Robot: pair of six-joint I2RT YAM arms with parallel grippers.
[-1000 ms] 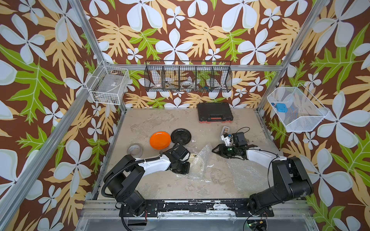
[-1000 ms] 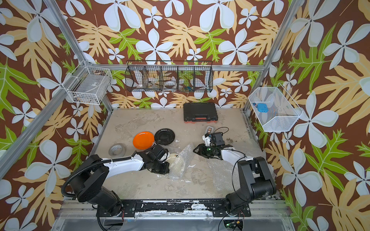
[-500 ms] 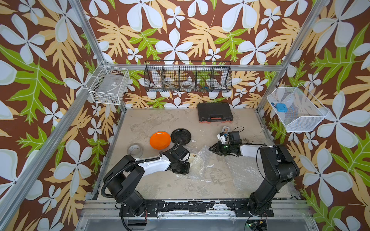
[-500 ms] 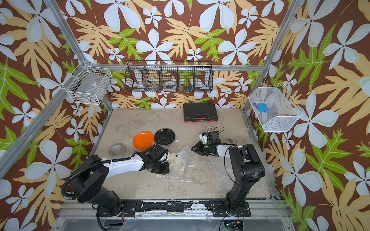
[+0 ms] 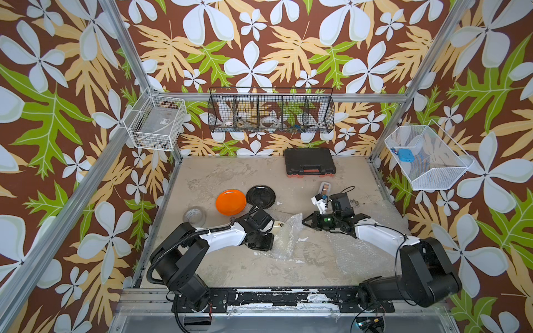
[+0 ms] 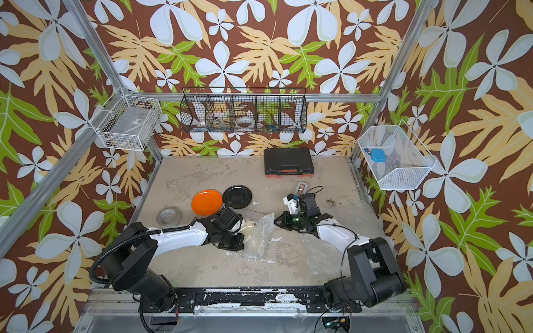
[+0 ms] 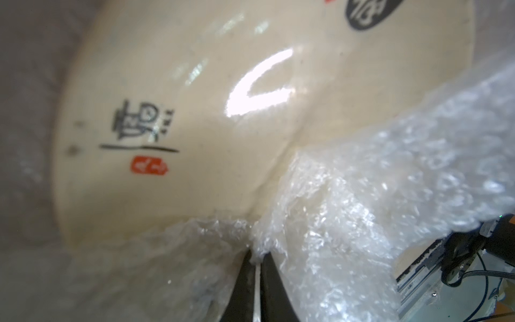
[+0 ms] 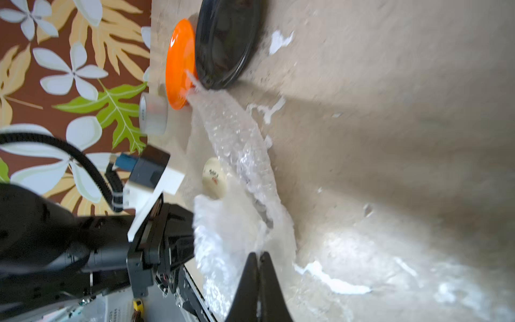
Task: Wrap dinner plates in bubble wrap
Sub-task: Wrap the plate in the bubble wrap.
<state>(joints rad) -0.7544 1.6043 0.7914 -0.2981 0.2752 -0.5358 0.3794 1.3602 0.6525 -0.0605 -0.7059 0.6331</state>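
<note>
Cream plate [image 7: 195, 111] carries dark brush-style characters over a line, a red seal and a black oval mark, none readable; it lies mid-surface [image 5: 230, 268], half under bubble wrap [image 5: 288, 236]; the wrap's raised fold runs front to back; left end effector [image 7: 257, 259] and right end effector [image 8: 259, 255] each pinch a wrap edge; orange plate [image 5: 230, 201] and black plate [image 5: 260, 196] lie flat behind.

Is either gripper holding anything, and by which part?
Both hold the bubble wrap: the left gripper pinches its edge by the cream plate, the right gripper a raised edge opposite.
</note>
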